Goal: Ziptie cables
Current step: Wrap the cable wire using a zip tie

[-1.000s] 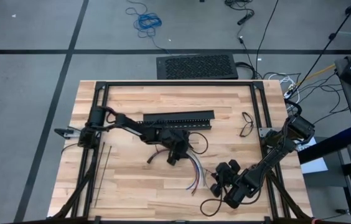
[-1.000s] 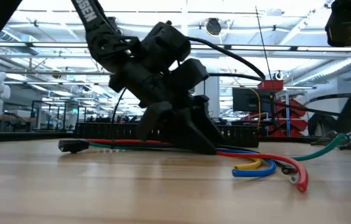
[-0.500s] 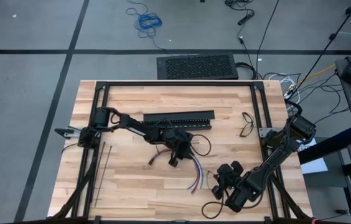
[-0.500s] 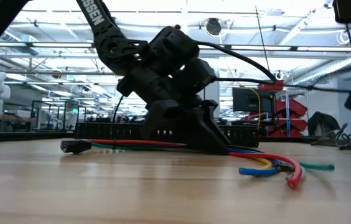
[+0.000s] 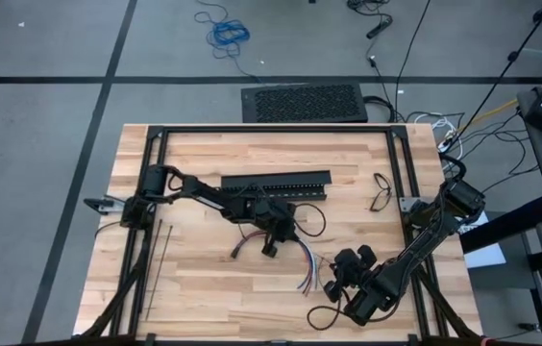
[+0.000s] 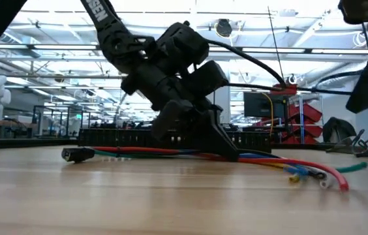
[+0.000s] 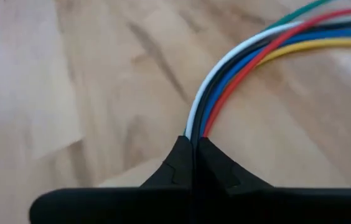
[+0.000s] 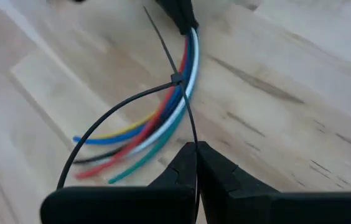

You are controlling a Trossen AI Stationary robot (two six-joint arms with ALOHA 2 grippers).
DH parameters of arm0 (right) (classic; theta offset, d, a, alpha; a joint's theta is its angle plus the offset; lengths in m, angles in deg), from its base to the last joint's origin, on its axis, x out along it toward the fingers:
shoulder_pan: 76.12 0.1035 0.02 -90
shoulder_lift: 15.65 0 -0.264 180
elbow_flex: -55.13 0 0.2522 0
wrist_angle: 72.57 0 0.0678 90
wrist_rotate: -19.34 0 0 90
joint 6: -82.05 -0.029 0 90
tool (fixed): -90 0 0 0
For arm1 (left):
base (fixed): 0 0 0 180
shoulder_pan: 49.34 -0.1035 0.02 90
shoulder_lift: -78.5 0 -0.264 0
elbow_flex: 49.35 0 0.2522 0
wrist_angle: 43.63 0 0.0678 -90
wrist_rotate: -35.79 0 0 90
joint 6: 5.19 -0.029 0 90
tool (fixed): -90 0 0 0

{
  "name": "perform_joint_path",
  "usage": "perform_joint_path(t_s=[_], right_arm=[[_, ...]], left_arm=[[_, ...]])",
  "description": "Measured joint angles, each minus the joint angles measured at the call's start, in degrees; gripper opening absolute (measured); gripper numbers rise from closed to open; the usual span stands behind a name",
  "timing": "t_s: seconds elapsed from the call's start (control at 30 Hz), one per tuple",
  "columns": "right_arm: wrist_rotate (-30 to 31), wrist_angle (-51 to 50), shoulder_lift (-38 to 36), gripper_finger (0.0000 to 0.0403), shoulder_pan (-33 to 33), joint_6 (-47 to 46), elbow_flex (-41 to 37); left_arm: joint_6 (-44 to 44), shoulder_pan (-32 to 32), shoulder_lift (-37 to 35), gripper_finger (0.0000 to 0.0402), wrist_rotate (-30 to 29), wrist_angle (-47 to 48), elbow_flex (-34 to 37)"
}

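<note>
The cables (image 5: pixel 273 258) are a thin bundle of coloured wires lying on the wood table. Their fanned ends (image 6: pixel 314 175) point toward the near right. My left gripper (image 5: pixel 272 242) is shut on them mid-length, which also shows in the left wrist view (image 7: pixel 193 140). My right gripper (image 8: pixel 195 149) is near the fanned ends and is shut on a thin black ziptie (image 8: pixel 126 106). The ziptie's loop lies over the wire ends, with its head (image 8: pixel 177 79) on the bundle. Whether the wires pass through the loop, I cannot tell. My left gripper pinches the whole wire bundle (image 7: pixel 201 122) between its two fingertips, slanting down from above. The wires run out forward from the fingertips and lie on the table on both sides of the hold. My right gripper pinches the ziptie's strap (image 8: pixel 192 134) between its two fingertips. The strap runs straight from the fingers up to the head, and the loop arcs back beside the gripper.
A long black slotted channel (image 5: pixel 276 183) lies behind my left gripper. A pair of safety glasses lies at the far right. A straight black strap (image 5: pixel 160 261) lies at the left. The black frame rails (image 5: pixel 276 130) edge the table.
The wires' fanned ends were curled and have straightened. They have shifted only slightly on the table. The part in my left gripper has stayed low on the table. My left gripper has tipped slightly and has just closed on the bundle.
</note>
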Motion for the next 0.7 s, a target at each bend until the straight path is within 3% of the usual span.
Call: perform_joint_path(t_s=[0.13,0.23,0.5,0.7], right_arm=[[8.9,2.0,2.1,0.0,1.1,-5.0,0.0],[11.7,4.5,4.8,0.0,1.3,-7.0,0.0],[14.3,11.0,13.4,0.0,-0.5,-8.6,0.0],[15.5,9.2,13.5,0.0,-0.1,-8.4,0.4]], left_arm=[[-0.2,-0.3,-4.7,0.0004,-6.8,5.7,0.4],[-0.2,-0.5,-8.0,0.0004,-10.6,7.5,0.4],[0.0,-0.2,-11.0,0.0004,-10.6,7.4,0.2],[0.0,-0.2,-9.9,0.0006,-10.4,10.9,0.1]])
